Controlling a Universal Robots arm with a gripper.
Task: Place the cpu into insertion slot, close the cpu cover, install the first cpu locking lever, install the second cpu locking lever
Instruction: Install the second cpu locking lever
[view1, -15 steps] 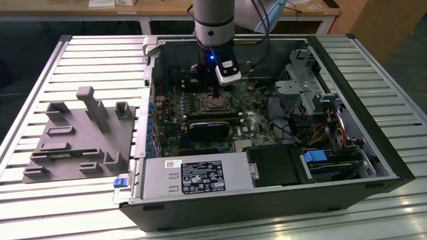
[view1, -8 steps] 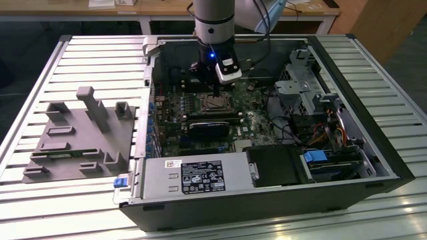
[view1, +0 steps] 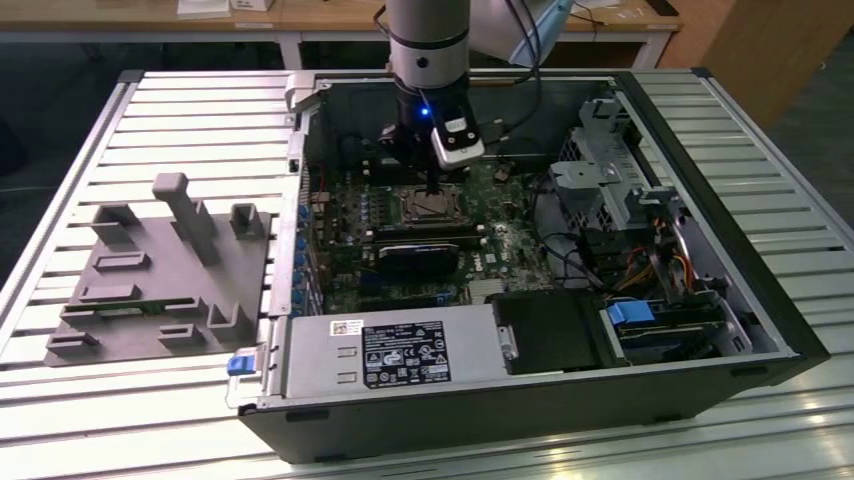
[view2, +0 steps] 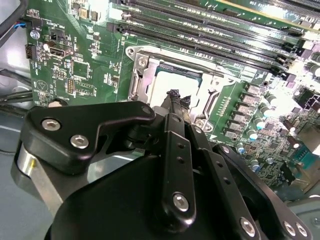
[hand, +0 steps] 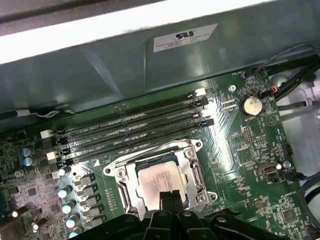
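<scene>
The cpu (hand: 157, 176) lies silver-topped in the insertion slot (view1: 430, 207) on the green board, and it also shows in the second wrist view (view2: 167, 80). The cpu cover (hand: 189, 156), a metal frame, lies flat around the chip with the chip showing through its window. My gripper (hand: 170, 199) hangs just above the socket's edge with its black fingertips (view2: 175, 96) pressed together and nothing between them. In the exterior view the gripper (view1: 435, 190) stands upright over the socket inside the open computer case.
Long black memory slots (hand: 130, 127) run beside the socket, with a coin battery (hand: 251, 104) further along. A black rounded block (view1: 416, 256), a power supply (view1: 387, 355) and a drive cage (view1: 627, 190) crowd the case. A grey fixture (view1: 160, 270) sits at the exterior view's left.
</scene>
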